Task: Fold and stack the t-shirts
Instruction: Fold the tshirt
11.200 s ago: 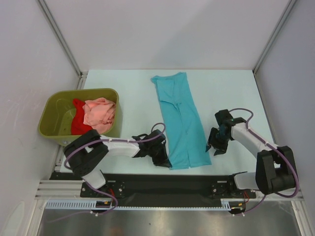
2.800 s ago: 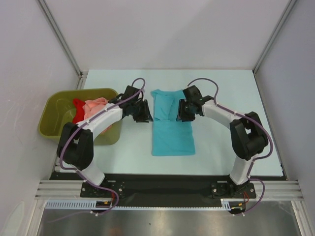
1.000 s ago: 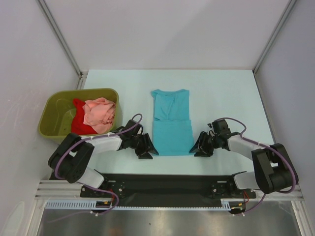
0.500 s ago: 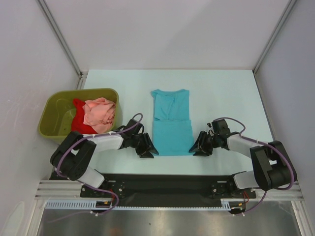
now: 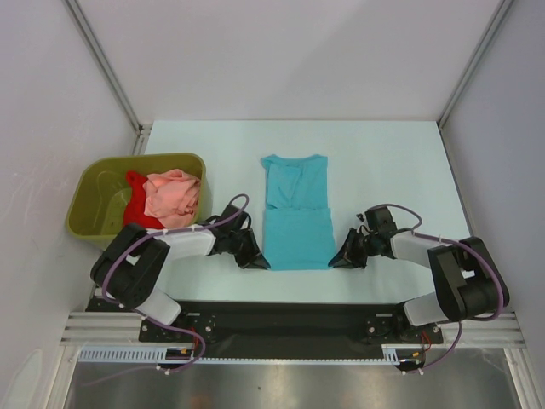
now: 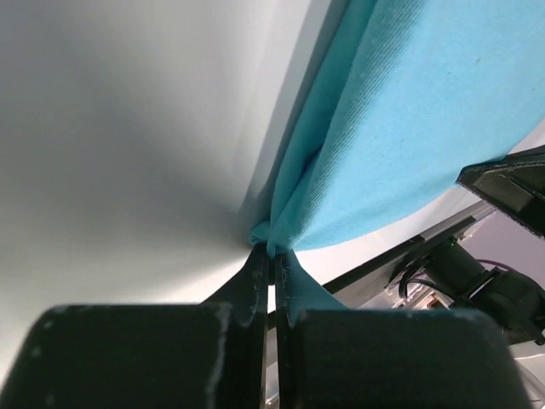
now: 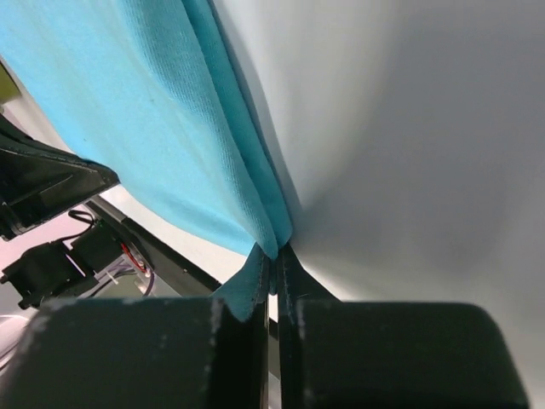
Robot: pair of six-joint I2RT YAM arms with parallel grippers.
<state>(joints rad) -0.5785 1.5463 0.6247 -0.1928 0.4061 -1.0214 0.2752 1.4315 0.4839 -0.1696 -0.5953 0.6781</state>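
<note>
Though white-walled — pale mint table (image 5: 400,158)

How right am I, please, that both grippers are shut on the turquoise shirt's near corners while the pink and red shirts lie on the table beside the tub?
Nearly: the top view shows the pink shirt and red shirt lying inside the tub, not beside it. The left gripper and right gripper are shut on the near corners of the turquoise shirt.

3 t-shirts: turq. (image 5: 296,234), pink (image 5: 173,194), red (image 5: 136,215); 1 tub (image 5: 100,201); 2 pincers: L (image 5: 261,262), R (image 5: 335,262).
</note>
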